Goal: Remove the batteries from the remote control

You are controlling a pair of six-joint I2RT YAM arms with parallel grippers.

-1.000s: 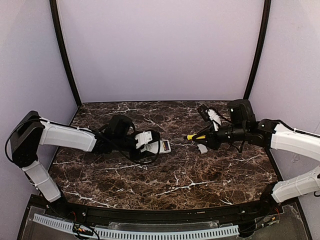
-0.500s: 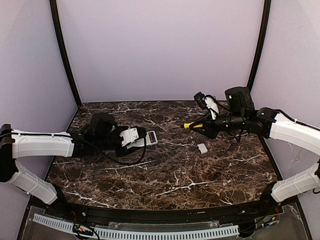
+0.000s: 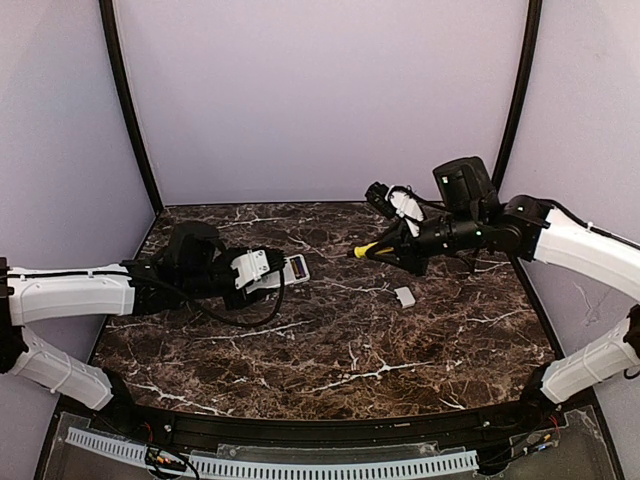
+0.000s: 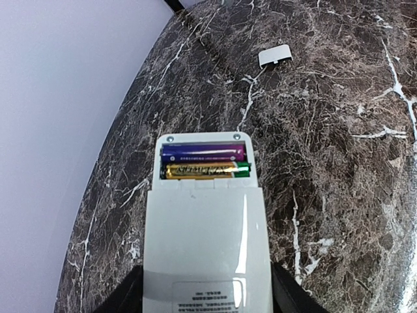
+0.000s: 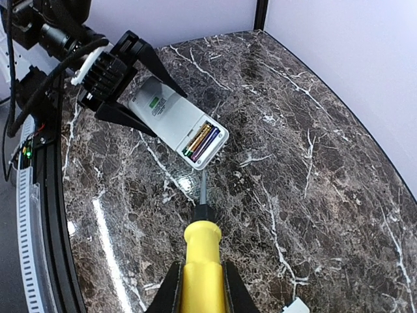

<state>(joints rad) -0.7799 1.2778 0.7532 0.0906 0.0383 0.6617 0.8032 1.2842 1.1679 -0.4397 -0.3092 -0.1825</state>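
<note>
My left gripper (image 3: 262, 272) is shut on the white remote control (image 3: 292, 268) and holds it off the table, back side up. In the left wrist view the remote (image 4: 205, 241) fills the gap between my fingers, and its open compartment holds two batteries (image 4: 203, 162), one purple and one gold. My right gripper (image 3: 398, 245) is shut on a yellow-handled screwdriver (image 3: 364, 250). In the right wrist view the screwdriver (image 5: 202, 261) points its thin shaft at the remote's (image 5: 171, 117) open end, its tip just short of the batteries (image 5: 201, 141).
The small white battery cover (image 3: 404, 296) lies on the dark marble table (image 3: 340, 350) right of centre. It also shows in the left wrist view (image 4: 275, 55) and at the bottom edge of the right wrist view (image 5: 296, 306). Purple walls close the back and sides.
My left arm has drawn back to the left with the remote in it. My right arm has moved left and up with the screwdriver. The cover has stayed in place.
</note>
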